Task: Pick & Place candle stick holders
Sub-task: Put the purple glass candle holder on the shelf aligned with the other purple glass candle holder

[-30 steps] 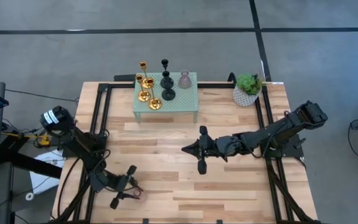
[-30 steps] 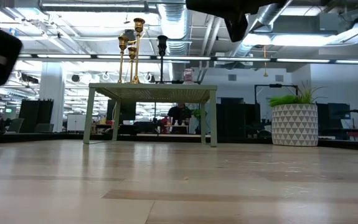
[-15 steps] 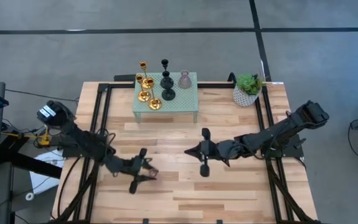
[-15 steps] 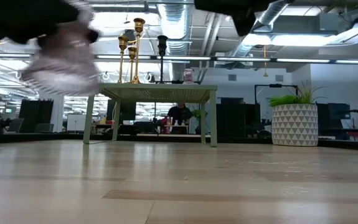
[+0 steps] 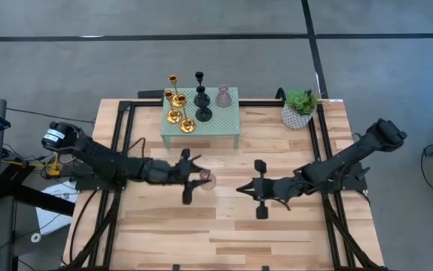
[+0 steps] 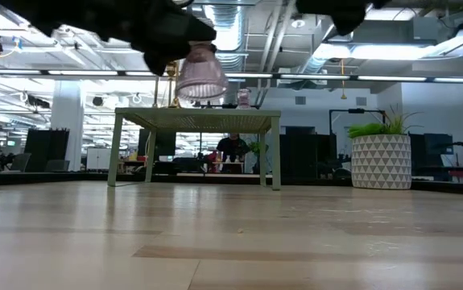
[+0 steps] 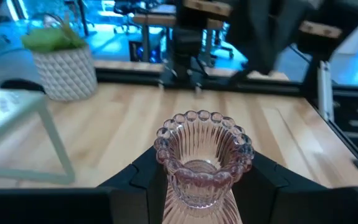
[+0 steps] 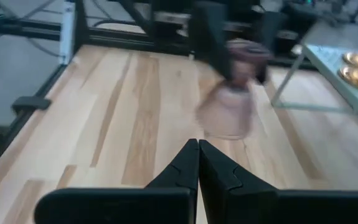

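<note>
A pinkish ribbed glass candle stick holder (image 5: 208,180) with a beaded rim (image 7: 203,134) hangs over the middle of the table, and my left gripper (image 5: 199,178) is shut on it. My right gripper (image 5: 240,188) is shut and empty a little to its right, pointing at it. The right wrist view shows the held holder (image 8: 228,106) blurred ahead of the shut fingers. At the far side, gold holders (image 5: 175,102), black holders (image 5: 201,102) and another glass one (image 5: 223,96) stand on their bases on a small green stand (image 5: 227,124). My left gripper pinches the holder's ribbed body (image 7: 194,199) below the beaded rim, one finger (image 7: 142,183) on each side. The fingers come in level from the table's left. The holder stands upright in the hold, wide end down (image 6: 201,89), lifted well clear of the table.
A potted green plant (image 5: 300,105) in a white patterned pot stands at the far right corner. Black frame rails (image 5: 118,143) run along the table's left and right sides. Bare wooden table (image 5: 224,233) lies toward the near edge.
My left gripper has swung from the table's near left up and toward the middle, carrying the glass holder upright and clear of the table. My right gripper has drawn back a little toward the right and near edge, staying shut.
</note>
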Motion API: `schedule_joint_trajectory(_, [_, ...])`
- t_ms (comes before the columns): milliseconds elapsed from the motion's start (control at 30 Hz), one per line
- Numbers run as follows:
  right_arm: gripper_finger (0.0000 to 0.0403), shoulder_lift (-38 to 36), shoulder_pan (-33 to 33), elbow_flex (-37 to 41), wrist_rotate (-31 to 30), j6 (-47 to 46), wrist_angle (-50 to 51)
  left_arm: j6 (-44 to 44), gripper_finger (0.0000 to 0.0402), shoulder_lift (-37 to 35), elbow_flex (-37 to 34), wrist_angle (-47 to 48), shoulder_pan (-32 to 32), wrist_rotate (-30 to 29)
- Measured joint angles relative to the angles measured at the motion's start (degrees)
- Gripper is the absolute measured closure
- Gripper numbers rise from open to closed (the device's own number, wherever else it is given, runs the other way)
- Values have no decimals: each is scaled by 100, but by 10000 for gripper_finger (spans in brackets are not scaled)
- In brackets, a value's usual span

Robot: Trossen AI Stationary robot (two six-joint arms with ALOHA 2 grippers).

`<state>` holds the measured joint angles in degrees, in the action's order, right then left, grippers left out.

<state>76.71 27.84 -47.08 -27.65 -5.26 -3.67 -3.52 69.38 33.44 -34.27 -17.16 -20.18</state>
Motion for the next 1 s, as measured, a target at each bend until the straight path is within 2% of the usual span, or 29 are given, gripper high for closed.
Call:
schedule_joint_trajectory(133, [403, -679, 8, 539, 139, 158, -15, 57, 262, 0, 139, 5, 437, 262])
schedule_joint_trajectory(333, [403, -1848, -298, 1710, 1419, 377, -894, 331, 262, 181, 375, 48, 1000, 281])
schedule_joint_trajectory(500, [403, -2586, -588, 2329, 1591, 375, -871, 574, 262, 843, 1115, 66, 1428, 300])
schedule_joint_trajectory(633, [403, -2992, -702, 2706, 1880, 319, -848, 634, 262, 1293, 1821, 447, 1695, 304])
schedule_joint_trajectory(733, [403, -3186, -702, 2988, 1861, 182, -845, 828, 262, 1472, 2244, 653, 1767, 0])
schedule_joint_trajectory(867, [403, -3367, -697, 3380, 1873, -111, -1031, 1236, 263, 1571, 2544, 695, 1710, -1041])
schedule_joint_trajectory(1000, [403, -3456, -698, 3708, 1710, -251, -1366, 1253, 263, 1648, 2663, 682, 1729, -1377])
